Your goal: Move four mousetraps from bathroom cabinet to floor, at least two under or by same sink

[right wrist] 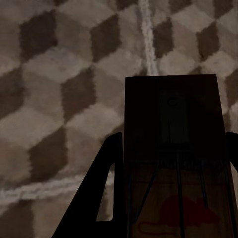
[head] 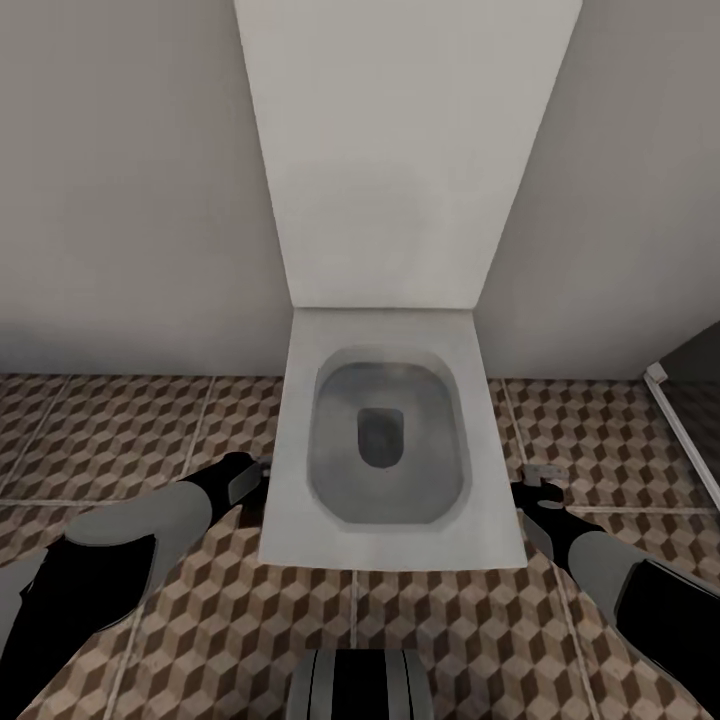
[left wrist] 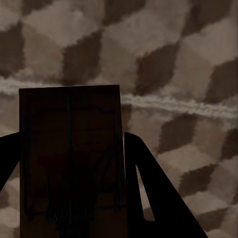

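At 9 and 3 o'clock of the toilet point(head: 385, 440), I see left gripper point(head: 255, 478) and right gripper point(head: 535, 490) each pinching a mousetrap point(left wrist: 69, 158) point(right wrist: 173, 148) over the bathroom floor point(head: 120, 440).

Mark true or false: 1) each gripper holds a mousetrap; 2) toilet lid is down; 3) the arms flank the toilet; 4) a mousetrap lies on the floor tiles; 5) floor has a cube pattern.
1) True: the left gripper holds a mousetrap, and the right gripper holds a second mousetrap.
2) False: the toilet lid is up and the bowl is open.
3) True: one arm on each side.
4) False: none seen lying on the bathroom floor.
5) True.
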### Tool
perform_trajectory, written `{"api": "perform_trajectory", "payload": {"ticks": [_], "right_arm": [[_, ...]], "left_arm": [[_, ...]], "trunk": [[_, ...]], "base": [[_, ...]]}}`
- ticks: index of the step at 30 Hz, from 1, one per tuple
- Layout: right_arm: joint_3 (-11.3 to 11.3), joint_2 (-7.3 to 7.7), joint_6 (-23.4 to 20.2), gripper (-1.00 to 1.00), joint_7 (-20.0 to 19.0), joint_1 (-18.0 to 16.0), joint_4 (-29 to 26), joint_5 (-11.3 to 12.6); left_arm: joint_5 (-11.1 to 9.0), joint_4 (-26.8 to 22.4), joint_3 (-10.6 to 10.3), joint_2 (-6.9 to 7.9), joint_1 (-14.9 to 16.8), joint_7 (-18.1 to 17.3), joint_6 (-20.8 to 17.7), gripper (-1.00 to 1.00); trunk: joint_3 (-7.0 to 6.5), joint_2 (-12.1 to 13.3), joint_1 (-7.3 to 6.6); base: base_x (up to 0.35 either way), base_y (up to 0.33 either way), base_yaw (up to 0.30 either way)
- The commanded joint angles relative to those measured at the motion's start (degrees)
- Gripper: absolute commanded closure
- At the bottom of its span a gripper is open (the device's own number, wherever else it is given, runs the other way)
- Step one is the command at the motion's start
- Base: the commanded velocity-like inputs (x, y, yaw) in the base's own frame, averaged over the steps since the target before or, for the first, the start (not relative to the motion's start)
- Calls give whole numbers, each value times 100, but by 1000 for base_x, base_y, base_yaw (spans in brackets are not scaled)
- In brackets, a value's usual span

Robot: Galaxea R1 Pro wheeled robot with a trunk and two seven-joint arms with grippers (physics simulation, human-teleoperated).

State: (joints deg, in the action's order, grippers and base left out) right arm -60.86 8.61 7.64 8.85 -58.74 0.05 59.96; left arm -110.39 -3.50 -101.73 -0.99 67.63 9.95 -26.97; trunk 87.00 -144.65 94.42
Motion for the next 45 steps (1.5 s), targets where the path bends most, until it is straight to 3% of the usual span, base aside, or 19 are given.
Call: {"api": "perform_trajectory", "payload": {"ticks": [1,10,15,18,23,35,42,45], "right_arm": [[-48,0,13,100,-3,0,2,58],[-48,0,10,100,-4,0,3,59],[-48,4,14,100,-2,-1,4,59],[-44,7,49,100,-5,-4,4,59],[-34,9,576,100,5,-5,10,73],[-31,10,682,100,11,-6,21,86],[-38,-26,551,100,3,2,15,67],[-39,-10,99,100,2,8,19,92]], "left_arm": [[-37,-10,-30,4,4,51,-8,100],[-35,3,-29,3,4,51,12,100],[-35,7,-25,2,4,57,10,100],[-35,7,-28,-1,4,57,8,100],[-35,1,-31,-6,4,58,11,100],[-35,-1,-31,-14,4,59,8,100],[-35,-15,-31,-15,4,52,7,100],[-35,-21,-31,-15,4,52,7,100]], "trunk": [[3,-1,-1],[3,-1,-1],[114,-8,12],[114,-8,12],[114,-8,12],[158,-11,17],[158,-11,17],[158,-11,17]], "base": [[7,0,0],[1,0,0],[0,0,0],[0,0,0],[0,0,0],[0,0,0],[0,0,0],[0,0,0]]}}
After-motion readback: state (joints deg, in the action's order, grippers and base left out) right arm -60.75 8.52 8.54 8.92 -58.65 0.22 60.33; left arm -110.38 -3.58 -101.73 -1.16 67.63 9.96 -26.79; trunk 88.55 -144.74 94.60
